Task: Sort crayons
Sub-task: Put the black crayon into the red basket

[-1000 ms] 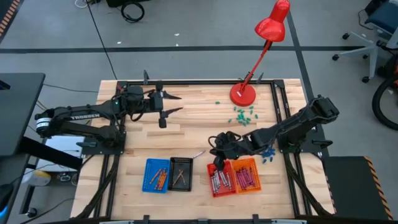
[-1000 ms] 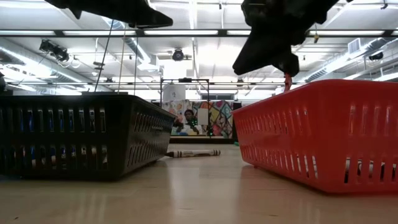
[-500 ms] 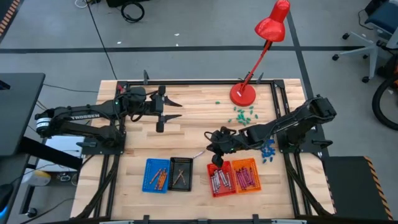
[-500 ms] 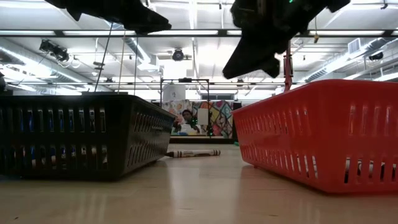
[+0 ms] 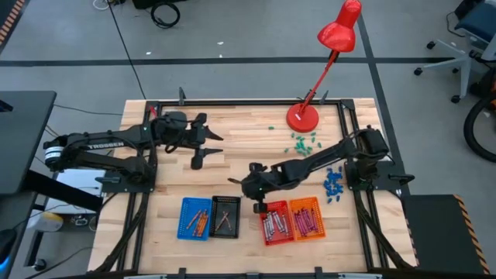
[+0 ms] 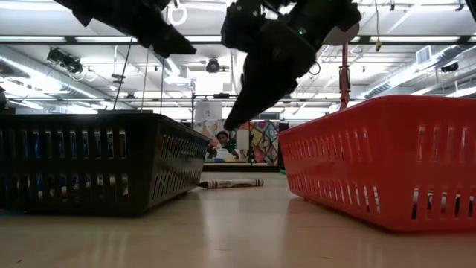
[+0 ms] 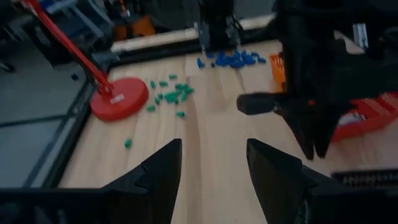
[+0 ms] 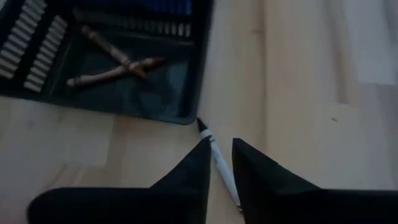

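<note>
One white crayon [image 8: 219,163] lies flat on the wood by the black basket's corner [image 8: 194,118]; the low view shows this crayon [image 6: 230,182] between the black and red baskets. My right gripper [image 8: 221,149] hovers just above it, open by a narrow gap. One finger is on each side of the crayon and neither touches it. The low view shows my right gripper [image 6: 232,123] clear of the table. Other crayons lie in the blue [image 5: 195,218], black [image 5: 225,215], red [image 5: 275,221] and orange [image 5: 308,218] baskets. My left gripper [image 7: 211,155] waits open and holds nothing at the far left [image 5: 209,147].
A red desk lamp [image 5: 302,116] stands at the far right of the table. Green bits [image 5: 302,143] lie scattered beside its base. Blue chunks [image 5: 333,184] lie near the right edge. Two brown crayons [image 8: 115,62] lie crossed in the black basket.
My right gripper has swung from above the red basket toward the table's left. It has sunk a little and rolled its wrist, and now stands over the lone white crayon. My left gripper has tipped slightly downward in place. The crayon has not moved.
</note>
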{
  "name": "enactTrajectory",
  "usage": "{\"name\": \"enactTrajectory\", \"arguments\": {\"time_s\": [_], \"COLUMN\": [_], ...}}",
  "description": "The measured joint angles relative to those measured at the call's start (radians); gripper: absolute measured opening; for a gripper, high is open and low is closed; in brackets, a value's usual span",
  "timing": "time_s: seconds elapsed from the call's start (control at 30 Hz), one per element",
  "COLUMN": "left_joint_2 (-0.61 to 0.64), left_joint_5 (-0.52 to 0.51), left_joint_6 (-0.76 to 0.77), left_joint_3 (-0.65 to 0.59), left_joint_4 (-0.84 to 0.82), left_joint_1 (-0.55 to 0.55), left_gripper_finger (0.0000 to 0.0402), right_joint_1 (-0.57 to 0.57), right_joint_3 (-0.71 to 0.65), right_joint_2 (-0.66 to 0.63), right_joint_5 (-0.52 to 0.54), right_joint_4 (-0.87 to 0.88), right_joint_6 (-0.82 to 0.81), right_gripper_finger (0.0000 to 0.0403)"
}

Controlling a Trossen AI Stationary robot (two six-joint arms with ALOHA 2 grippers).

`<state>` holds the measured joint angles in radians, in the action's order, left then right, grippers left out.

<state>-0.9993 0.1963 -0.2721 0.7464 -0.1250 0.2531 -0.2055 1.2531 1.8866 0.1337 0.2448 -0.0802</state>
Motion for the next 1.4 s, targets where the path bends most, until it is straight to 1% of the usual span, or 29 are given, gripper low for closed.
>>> {"name": "enactTrajectory", "arguments": {"time_s": [0.13, 0.27, 0.37, 0.43, 0.63, 0.73, 0.83, 0.97, 1.07, 1.17, 1.4], "left_joint_2": [0.0, 0.001, 0.001, 0.0, 0.0, 0.0, 0.0, 0.0, 0.001, 0.001, 0.001], "left_joint_5": [0.0, 0.0, 0.0, -0.001, -0.005, -0.005, -0.005, -0.005, -0.005, -0.005, -0.005], "left_joint_6": [-0.009, -0.01, -0.011, -0.011, -0.004, -0.004, -0.004, -0.004, -0.004, -0.004, -0.007], "left_joint_3": [0.0, -0.014, -0.038, -0.042, -0.043, -0.043, -0.043, -0.043, -0.043, -0.043, -0.043], "left_joint_4": [-0.056, -0.079, -0.076, -0.066, -0.066, -0.072, -0.077, -0.084, -0.102, -0.108, -0.108], "left_joint_1": [0.0, 0.002, 0.008, 0.016, 0.031, 0.031, 0.031, 0.031, 0.031, 0.031, 0.031], "left_gripper_finger": [0.0193, 0.0192, 0.0192, 0.0192, 0.0192, 0.0192, 0.0192, 0.0192, 0.0192, 0.0192, 0.0192], "right_joint_1": [0.035, 0.059, 0.066, 0.065, 0.046, 0.045, 0.043, 0.041, 0.041, 0.042, 0.042], "right_joint_3": [0.002, 0.004, 0.048, 0.105, 0.31, 0.405, 0.474, 0.502, 0.493, 0.488, 0.46], "right_joint_2": [0.018, 0.037, 0.055, 0.081, 0.21, 0.276, 0.321, 0.357, 0.354, 0.354, 0.354], "right_joint_5": [-0.079, -0.105, -0.113, -0.11, -0.071, -0.072, -0.078, -0.078, -0.074, -0.047, -0.049], "right_joint_4": [0.01, 0.024, 0.078, 0.138, 0.395, 0.506, 0.551, 0.577, 0.574, 0.587, 0.555], "right_joint_6": [0.045, 0.043, -0.005, -0.01, 0.007, 0.021, 0.048, 0.084, 0.101, 0.103, 0.11], "right_gripper_finger": [0.0101, 0.0134, 0.015, 0.0155, 0.0157, 0.0156, 0.0156, 0.0156, 0.0156, 0.0156, 0.0156]}}
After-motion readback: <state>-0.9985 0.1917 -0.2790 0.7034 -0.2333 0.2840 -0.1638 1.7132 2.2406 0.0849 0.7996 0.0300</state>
